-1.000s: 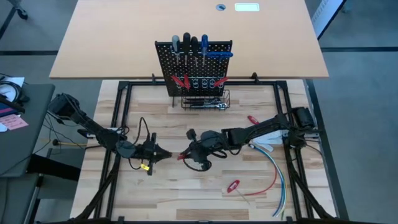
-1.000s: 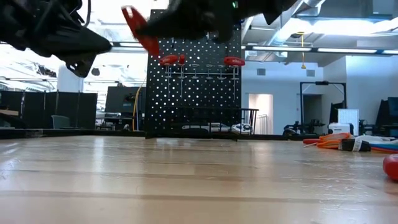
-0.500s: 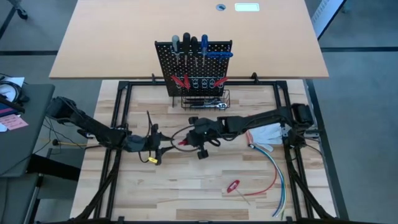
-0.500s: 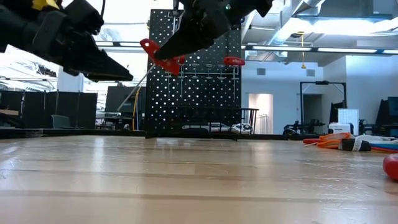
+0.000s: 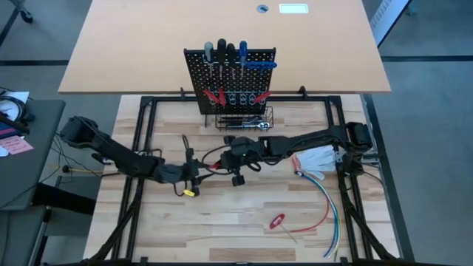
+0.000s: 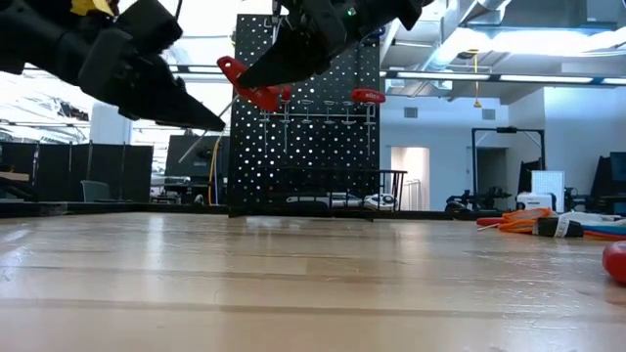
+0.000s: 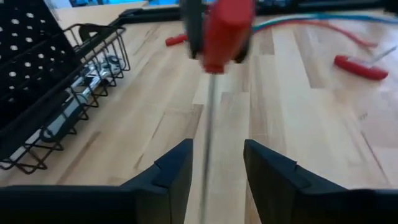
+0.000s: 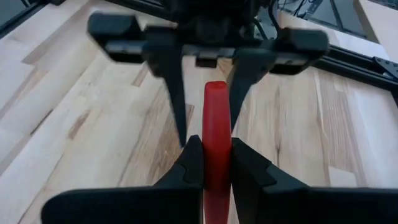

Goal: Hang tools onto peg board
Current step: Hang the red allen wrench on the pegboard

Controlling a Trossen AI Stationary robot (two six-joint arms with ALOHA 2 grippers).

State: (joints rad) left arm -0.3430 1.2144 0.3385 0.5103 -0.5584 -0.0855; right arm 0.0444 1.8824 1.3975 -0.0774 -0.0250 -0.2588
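Note:
My right gripper is shut on a red-handled tool, held clear of the table in front of the peg board. The tool's thin metal shaft reaches out from the red handle and runs between the fingers of my open left gripper; it appears apart from both fingers. The left gripper faces the right one at mid table. On the black peg board hang several screwdrivers and red-handled tools, with a wire basket at its base. My right gripper pinches the tool's red handle between its two fingers. The handle lies along the fingers, and its free end sticks out past the fingertips. The fingers come from the table's right, slanting down. The tool is lifted clear, its shaft pointing toward my left gripper.
One red-handled tool lies at the table's near right, and another lies to the right of the basket. Red, blue and white cables curve along the right side. Bare wood lies between the arms and the near edge.
My left gripper has opened and let go of the tool's shaft, which now passes between its spread fingers. My right gripper has carried the red-handled tool toward the table's far edge and has rolled, so the red handle is less steep in the low view.

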